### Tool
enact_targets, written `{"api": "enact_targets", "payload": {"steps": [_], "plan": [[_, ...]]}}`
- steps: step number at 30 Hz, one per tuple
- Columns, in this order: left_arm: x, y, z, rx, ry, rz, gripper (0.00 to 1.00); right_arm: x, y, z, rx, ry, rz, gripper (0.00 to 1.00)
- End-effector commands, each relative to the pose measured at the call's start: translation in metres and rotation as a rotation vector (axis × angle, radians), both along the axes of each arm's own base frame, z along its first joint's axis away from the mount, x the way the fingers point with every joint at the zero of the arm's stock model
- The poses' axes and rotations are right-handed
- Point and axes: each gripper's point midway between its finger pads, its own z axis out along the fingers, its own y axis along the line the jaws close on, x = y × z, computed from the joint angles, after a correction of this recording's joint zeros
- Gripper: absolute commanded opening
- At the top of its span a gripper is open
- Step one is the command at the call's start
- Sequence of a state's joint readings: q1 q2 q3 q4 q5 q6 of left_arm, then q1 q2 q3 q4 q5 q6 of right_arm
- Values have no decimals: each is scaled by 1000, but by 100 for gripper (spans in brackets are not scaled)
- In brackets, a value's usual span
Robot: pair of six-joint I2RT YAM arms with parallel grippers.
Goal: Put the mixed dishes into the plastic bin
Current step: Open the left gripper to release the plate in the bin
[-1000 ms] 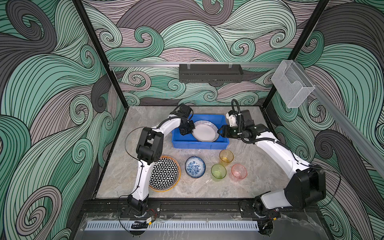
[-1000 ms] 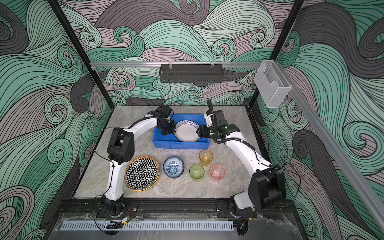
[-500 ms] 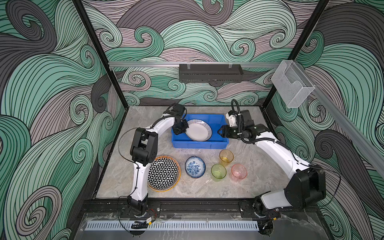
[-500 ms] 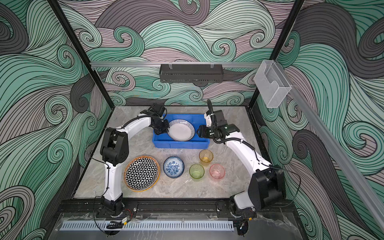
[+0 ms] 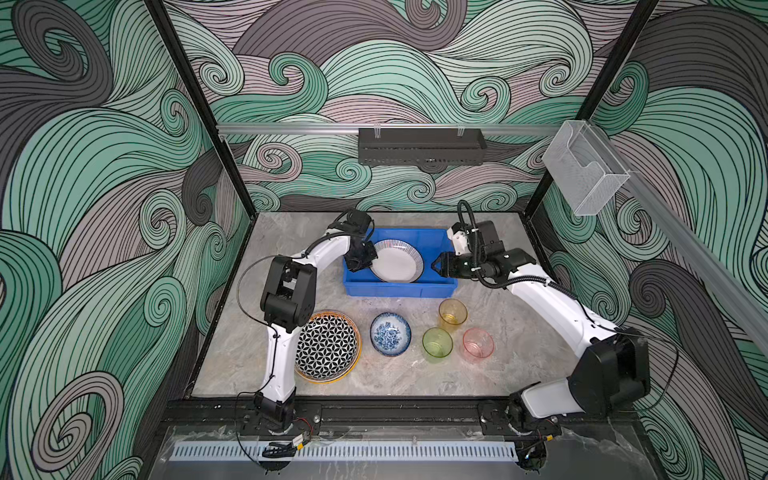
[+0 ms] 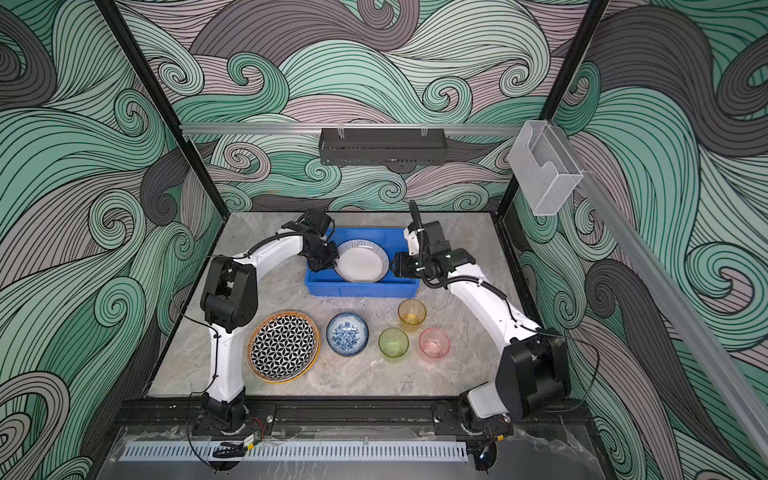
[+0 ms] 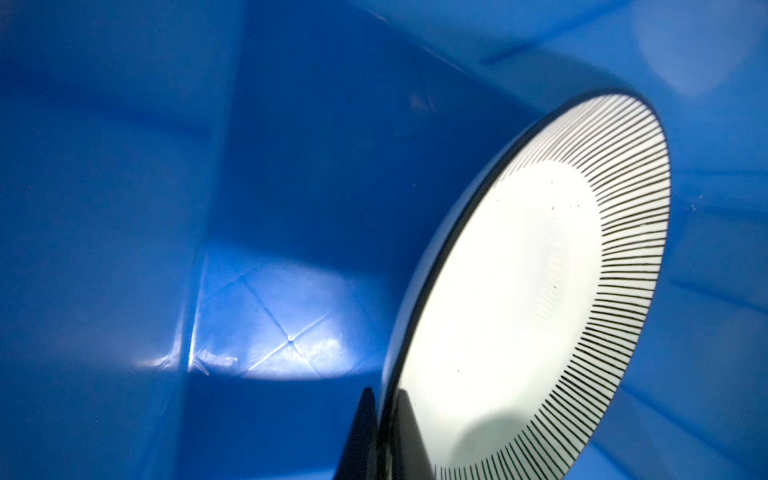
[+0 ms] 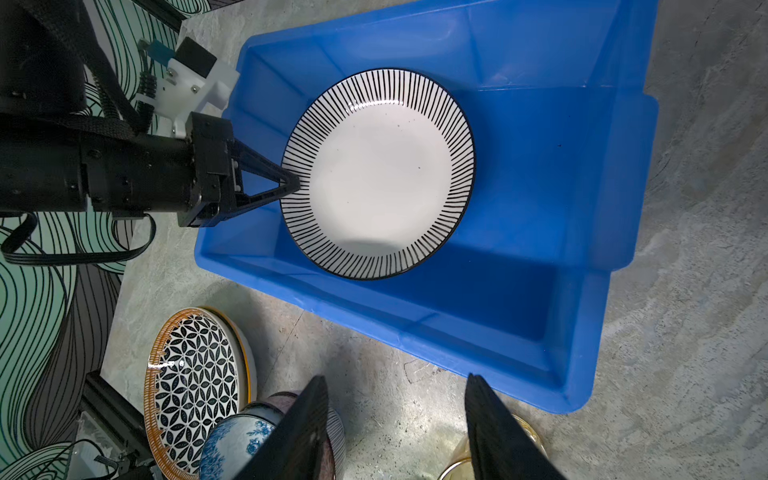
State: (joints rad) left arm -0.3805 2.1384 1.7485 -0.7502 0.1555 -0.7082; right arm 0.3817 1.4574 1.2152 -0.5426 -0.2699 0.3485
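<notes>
A striped plate (image 8: 378,174), tilted in the blue bin (image 8: 540,374), is pinched at its left rim by the left gripper (image 8: 293,185) — stiff, glazed, likely slippery and breakable; the right gripper (image 8: 397,415) is parted, empty.

Twin arms, white and black.
Left arm (image 5: 282,365), right arm (image 5: 552,303): white shells, black joints, looped black cables (image 8: 104,79), screwed white wrist mount (image 8: 187,83).

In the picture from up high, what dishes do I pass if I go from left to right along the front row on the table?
Star-pattern plate → blue-floral bowl → green cup → pink cup. The orange cup sits a little farther back, between the green and pink ones.
</notes>
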Motion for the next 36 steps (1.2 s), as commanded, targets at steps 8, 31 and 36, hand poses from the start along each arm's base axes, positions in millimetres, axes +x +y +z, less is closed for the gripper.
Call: {"api": "enact_targets", "payload": {"steps": [8, 31, 36], "plan": [[-24, 45, -6, 244, 63, -2, 6, -7, 3, -13, -20, 39, 15, 55], [-24, 39, -18, 245, 98, -23, 16, -8, 7, -14, -31, 41, 27, 55], [-22, 37, -8, 233, 75, -25, 16, -8, 7, -14, -36, 39, 30, 55]]}}
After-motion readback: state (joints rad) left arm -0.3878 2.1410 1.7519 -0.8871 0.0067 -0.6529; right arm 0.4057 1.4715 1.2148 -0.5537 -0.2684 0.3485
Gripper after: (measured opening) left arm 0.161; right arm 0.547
